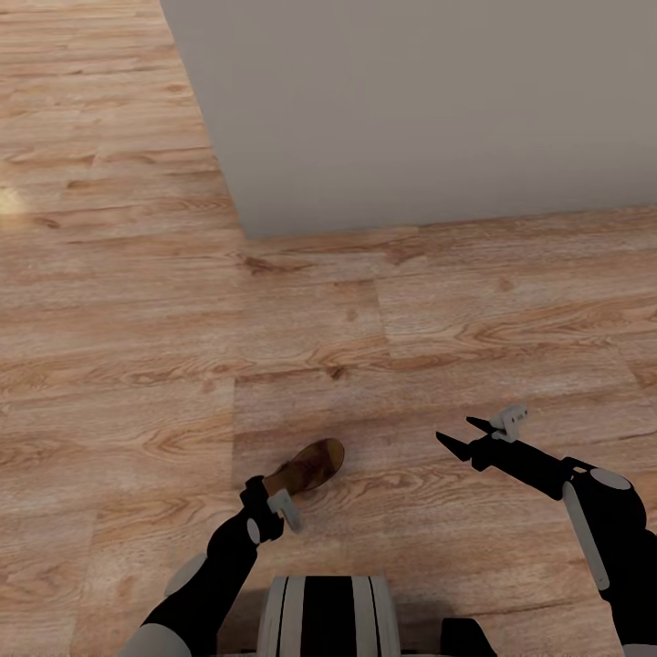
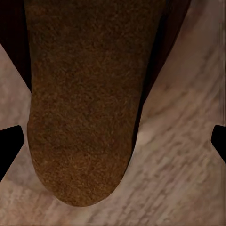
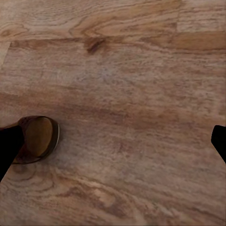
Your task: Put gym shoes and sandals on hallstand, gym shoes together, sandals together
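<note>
- While your left gripper point(image 1: 285, 507) hovers at the heel end of one sandal point(image 1: 308, 465), nothing here counts as placed: the sandal lies on the corridor floor point(image 1: 137, 365), its toe pointing away from the gripper.
- From the left wrist camera the sandal's point(image 2: 84, 94) brown footbed runs out ahead between the fingertips point(image 2: 9, 146), which sit wide at either edge with floor showing on both sides of the shoe; I read these jaws as spread and not yet pinching it.
- Your right gripper point(image 1: 465, 438) hangs well off to the side of the sandal over bare planks, fingers parted and carrying nothing. Its wrist camera catches the sandal's point(image 3: 40, 139) rounded toe just beyond one fingertip point(image 3: 9, 148).
- Ahead of both grippers stands a plain grey wall point(image 1: 411, 109); I can't say from here where the hallstand is.
- My judgement: you're at the first pick of this sandal. Closing, lifting, carrying it to the rack, and whatever other shoes remain are all left to do.
</note>
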